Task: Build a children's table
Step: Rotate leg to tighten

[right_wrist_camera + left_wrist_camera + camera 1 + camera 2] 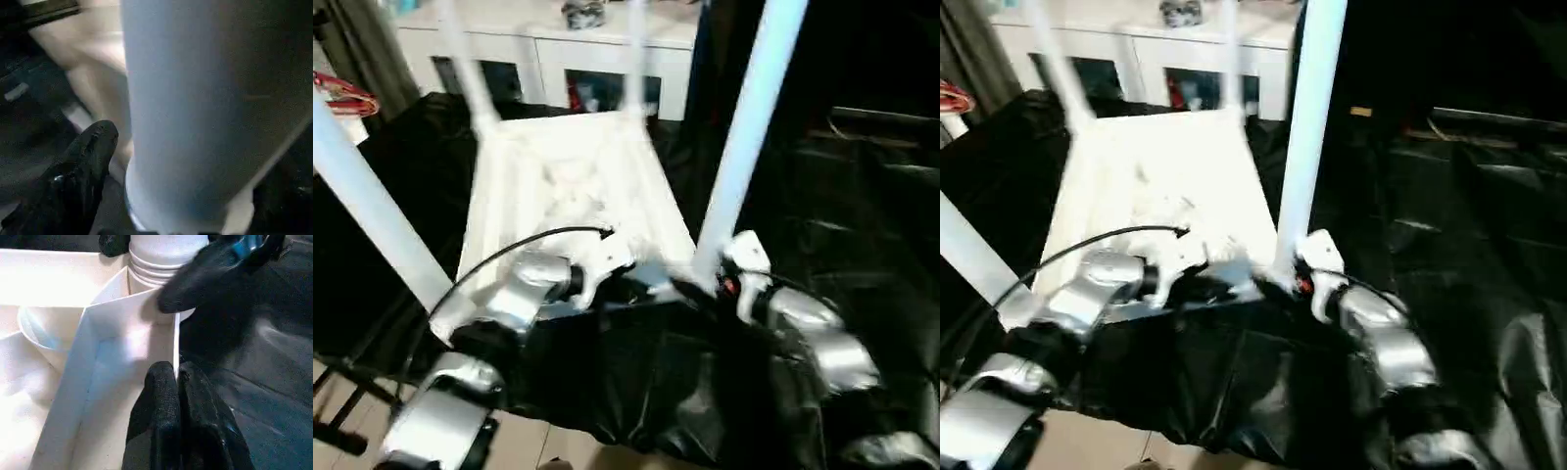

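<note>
The children's table lies upside down on black cloth, its white ribbed top (573, 186) facing up. Legs stand in its corner sockets: near right (744, 137), near left (372, 206), far left (460, 59) and far right (634, 59). My left gripper (177, 377) is shut on the thin rim wall (173, 333) of the top, close to the near right corner. My right gripper (705, 284) sits at the base of the near right leg (205, 107), jaws open around it. One finger (85, 161) stands a little off the tube.
Black cloth (636, 382) covers the work surface and hangs over its near edge. A white cabinet with glass doors (548, 59) stands behind the table. A red object (342, 98) lies at the far left. Pale floor (529, 441) shows below the cloth edge.
</note>
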### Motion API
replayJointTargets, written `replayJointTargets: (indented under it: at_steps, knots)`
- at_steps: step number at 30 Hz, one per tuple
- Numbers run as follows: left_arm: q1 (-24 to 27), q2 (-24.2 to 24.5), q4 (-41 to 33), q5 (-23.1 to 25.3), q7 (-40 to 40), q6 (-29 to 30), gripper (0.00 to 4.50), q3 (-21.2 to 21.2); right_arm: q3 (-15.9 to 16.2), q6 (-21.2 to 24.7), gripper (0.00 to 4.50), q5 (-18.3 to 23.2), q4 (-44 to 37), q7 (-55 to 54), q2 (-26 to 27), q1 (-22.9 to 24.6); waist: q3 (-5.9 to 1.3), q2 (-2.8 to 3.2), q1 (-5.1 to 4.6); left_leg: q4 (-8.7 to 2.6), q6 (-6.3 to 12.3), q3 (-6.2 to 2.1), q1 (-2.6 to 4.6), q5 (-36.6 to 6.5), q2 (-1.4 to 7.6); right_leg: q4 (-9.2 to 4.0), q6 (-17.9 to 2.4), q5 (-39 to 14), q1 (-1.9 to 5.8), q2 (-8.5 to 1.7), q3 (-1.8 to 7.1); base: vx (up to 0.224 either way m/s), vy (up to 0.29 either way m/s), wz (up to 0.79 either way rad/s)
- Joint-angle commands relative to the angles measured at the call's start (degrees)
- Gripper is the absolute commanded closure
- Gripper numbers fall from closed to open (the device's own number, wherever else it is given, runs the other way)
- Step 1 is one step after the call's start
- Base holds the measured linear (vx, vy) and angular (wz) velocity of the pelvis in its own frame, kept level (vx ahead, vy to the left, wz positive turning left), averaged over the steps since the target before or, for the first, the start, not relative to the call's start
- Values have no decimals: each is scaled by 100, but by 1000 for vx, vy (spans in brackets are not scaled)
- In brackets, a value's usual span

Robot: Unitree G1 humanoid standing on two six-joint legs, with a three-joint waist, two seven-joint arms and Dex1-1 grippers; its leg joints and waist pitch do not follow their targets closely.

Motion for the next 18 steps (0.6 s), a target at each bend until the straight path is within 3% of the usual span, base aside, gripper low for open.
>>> replayJointTargets:
  at_steps: [1,5,9,18]
  knots:
    - [-32,-83,-163,-234,-403,-222,450,-134,506,142,69,257,-383,940,-41,78,-301,-85,14,-333,547,6,-10,-1016,142,-407,-1204,-818,325,-287,229,0,0,0]
    - [-23,61,-213,-243,-731,-225,450,-158,695,323,69,420,-671,1614,-409,193,-310,-75,64,-332,477,7,14,-1056,159,-385,-1328,-733,303,-295,226,0,0,0]
    - [3,231,-271,-296,-1107,-219,450,-188,836,485,84,506,-916,2107,-677,269,-309,-90,90,-333,458,-1,-6,-1051,158,-381,-1296,-783,315,-305,225,0,0,0]
    - [45,355,-309,-327,-1338,-270,450,-160,976,595,138,501,-1094,2311,-771,349,-315,-80,145,-338,369,-6,10,-1055,165,-384,-1266,-869,302,-314,229,0,0,0]
